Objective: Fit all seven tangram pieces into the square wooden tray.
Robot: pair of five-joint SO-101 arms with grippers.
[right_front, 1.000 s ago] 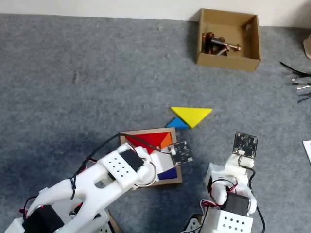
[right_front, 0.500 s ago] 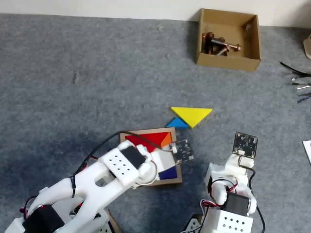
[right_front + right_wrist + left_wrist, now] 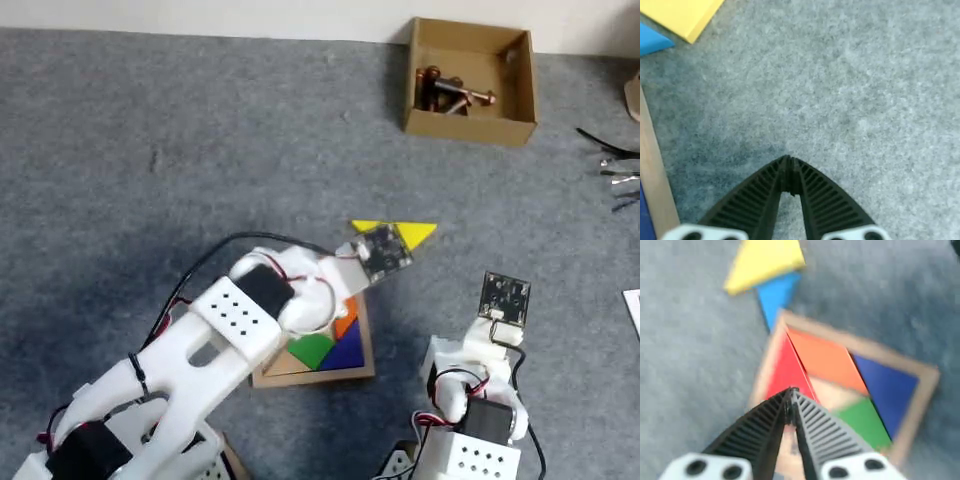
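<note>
High view: the left arm lies across the square wooden tray point(image 3: 318, 377) on the grey felt tabletop point(image 3: 150, 150); the right arm stands beside the tray, apart from it.
Left gripper point(image 3: 790, 396): closed on nothing, fingers pressed together, hanging above the tray's red triangle point(image 3: 784, 371).
Right gripper point(image 3: 789, 176): closed and empty, over bare tabletop next to the tray's rim.
Tray contents: the red triangle along one side, an orange piece point(image 3: 825, 360) next to it, a dark blue piece point(image 3: 885, 389) and a green piece point(image 3: 863, 423) towards the other side, with a patch of bare wood between them.
Loose pieces: a large yellow triangle point(image 3: 765, 262) and a small light-blue triangle point(image 3: 777, 296) lie outside the tray, side by side; the blue one is just beside the rim.
Far edge: an open cardboard box point(image 3: 470, 128) holding metal parts point(image 3: 452, 92), well apart from the tray.
</note>
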